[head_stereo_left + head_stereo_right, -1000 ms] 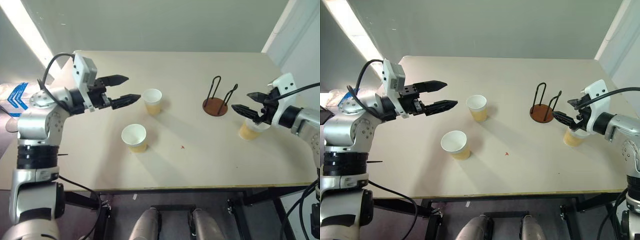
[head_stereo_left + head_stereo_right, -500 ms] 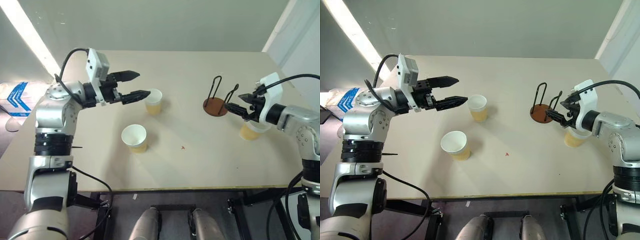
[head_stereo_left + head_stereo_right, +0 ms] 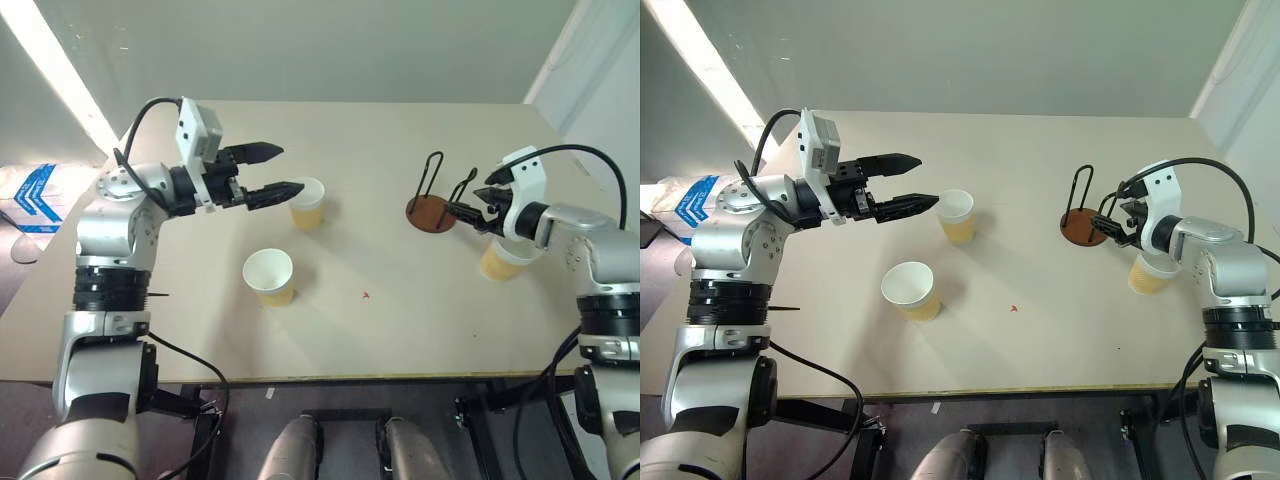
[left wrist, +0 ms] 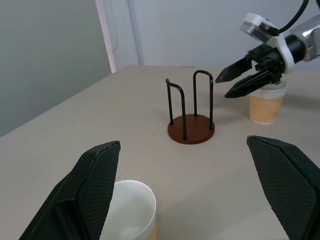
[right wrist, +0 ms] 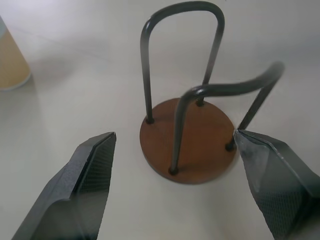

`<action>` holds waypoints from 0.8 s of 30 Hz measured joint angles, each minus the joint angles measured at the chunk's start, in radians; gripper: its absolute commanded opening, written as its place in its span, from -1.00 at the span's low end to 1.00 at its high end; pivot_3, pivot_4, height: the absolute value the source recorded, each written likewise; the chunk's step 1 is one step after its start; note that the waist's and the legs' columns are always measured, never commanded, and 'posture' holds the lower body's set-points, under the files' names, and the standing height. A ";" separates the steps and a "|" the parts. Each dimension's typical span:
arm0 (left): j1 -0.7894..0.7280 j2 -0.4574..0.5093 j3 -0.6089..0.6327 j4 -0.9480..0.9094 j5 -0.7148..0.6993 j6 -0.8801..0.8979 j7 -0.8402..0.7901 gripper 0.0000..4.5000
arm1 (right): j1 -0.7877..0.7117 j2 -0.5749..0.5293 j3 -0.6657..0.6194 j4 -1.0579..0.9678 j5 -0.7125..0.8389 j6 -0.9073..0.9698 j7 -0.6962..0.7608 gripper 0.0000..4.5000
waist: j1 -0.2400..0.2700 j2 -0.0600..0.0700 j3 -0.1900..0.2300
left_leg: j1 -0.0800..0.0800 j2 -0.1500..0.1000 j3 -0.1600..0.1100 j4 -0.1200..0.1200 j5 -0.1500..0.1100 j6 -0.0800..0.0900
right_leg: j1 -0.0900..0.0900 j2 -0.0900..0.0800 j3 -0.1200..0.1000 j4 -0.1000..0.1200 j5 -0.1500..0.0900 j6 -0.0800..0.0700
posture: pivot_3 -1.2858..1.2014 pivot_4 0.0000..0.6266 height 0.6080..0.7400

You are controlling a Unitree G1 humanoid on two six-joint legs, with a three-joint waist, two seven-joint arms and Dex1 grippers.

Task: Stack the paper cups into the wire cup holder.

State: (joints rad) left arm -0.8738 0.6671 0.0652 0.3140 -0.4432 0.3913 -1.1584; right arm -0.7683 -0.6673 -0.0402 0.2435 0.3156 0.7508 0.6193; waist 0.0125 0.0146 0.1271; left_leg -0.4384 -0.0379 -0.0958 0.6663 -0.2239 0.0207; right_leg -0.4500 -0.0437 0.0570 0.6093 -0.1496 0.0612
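Approach step; nothing is held. The left gripper [image 3: 272, 171], fingers spread, points at a paper cup [image 3: 305, 203] mid-tabletop. The right gripper [image 3: 463, 205], also spread and empty, hangs just beside the wire cup holder [image 3: 432, 200], toward the tabletop's right edge.

Count: three paper cups, all loose; one holder, empty.

Judgement: next move requires straddling and closing on the holder.

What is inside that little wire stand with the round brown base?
Nothing yet. The wire stand shows a bare brown base between its two black loops, with no cup in it. The right claw hovers beside it, open and empty.
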 measured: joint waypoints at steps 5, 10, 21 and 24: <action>-0.005 -0.002 0.000 0.001 0.010 -0.001 -0.002 0.97 | -0.058 0.041 0.018 0.108 -0.037 -0.051 0.005 0.77 | 0.000 0.000 0.000 | 0.000 0.000 0.000 0.000 0.000 0.000 | -0.001 0.000 0.000 0.000 0.000 0.000 | 0.03 -0.52 1.00; -0.005 -0.003 0.000 0.001 0.014 -0.002 -0.006 1.00 | -0.089 0.085 0.021 0.187 -0.069 -0.090 0.004 0.50 | 0.000 0.000 0.000 | 0.000 0.000 0.000 -0.001 0.000 -0.001 | -0.001 0.000 0.000 0.000 0.000 -0.001 | 0.03 -0.52 1.00; 0.001 -0.003 0.000 -0.001 0.014 -0.002 -0.006 1.00 | -0.090 0.104 0.021 0.203 -0.097 -0.105 0.017 -0.98 | 0.001 0.000 0.000 | -0.001 0.000 -0.001 -0.001 0.000 -0.003 | -0.002 0.000 -0.001 0.000 0.000 -0.001 | 0.03 -0.52 1.00; 0.003 -0.003 0.000 -0.001 0.015 0.000 -0.006 1.00 | -0.090 0.104 0.021 0.202 -0.101 -0.104 0.022 -0.98 | 0.001 0.000 0.000 | -0.001 0.000 -0.001 -0.001 0.000 -0.003 | -0.002 0.000 -0.001 0.000 0.000 -0.001 | 0.03 -0.52 1.00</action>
State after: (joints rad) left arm -0.8705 0.6642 0.0654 0.3131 -0.4287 0.3914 -1.1648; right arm -0.8586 -0.5629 -0.0191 0.4460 0.2149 0.6463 0.6412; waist 0.0131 0.0148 0.1271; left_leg -0.4394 -0.0379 -0.0964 0.6654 -0.2240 0.0174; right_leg -0.4516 -0.0437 0.0564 0.6097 -0.1498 0.0601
